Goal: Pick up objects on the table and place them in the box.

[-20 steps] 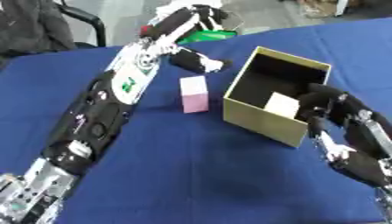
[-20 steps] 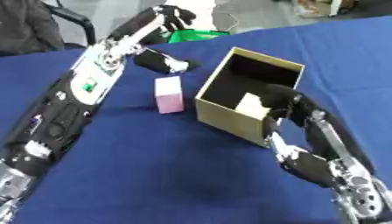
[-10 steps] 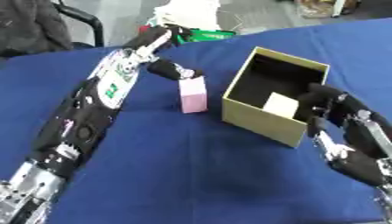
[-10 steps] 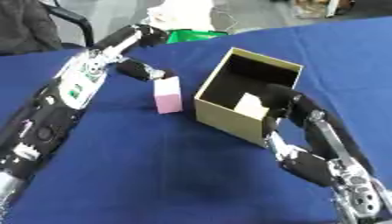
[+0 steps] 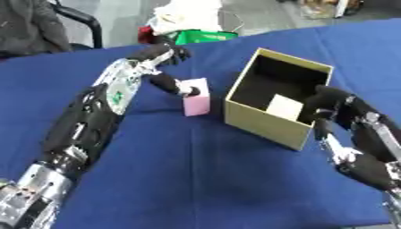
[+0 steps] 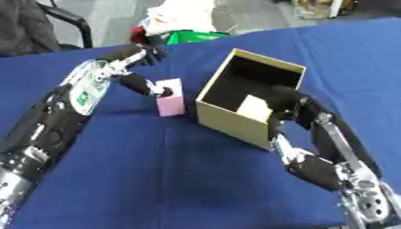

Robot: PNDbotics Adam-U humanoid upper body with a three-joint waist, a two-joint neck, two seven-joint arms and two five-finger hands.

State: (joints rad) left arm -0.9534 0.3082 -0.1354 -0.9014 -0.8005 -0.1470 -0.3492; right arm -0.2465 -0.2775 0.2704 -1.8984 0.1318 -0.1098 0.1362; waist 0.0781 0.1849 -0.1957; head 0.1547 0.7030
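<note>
The left hand (image 5: 174,85) has swung down onto the pink block (image 5: 196,97), fingers still open to grasp it for the box (image 5: 266,123).

A blue-clothed surface (image 5: 196,179) fills the room's foreground; beyond it, grey floor (image 5: 258,15) (a black chair (image 5: 74,20) at left).

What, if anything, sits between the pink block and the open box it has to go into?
Nothing visible. Only bare blue cloth separates the pink block from the box; the left hand touches the block's far-left top, and the right hand rests on the box's right rim.
</note>
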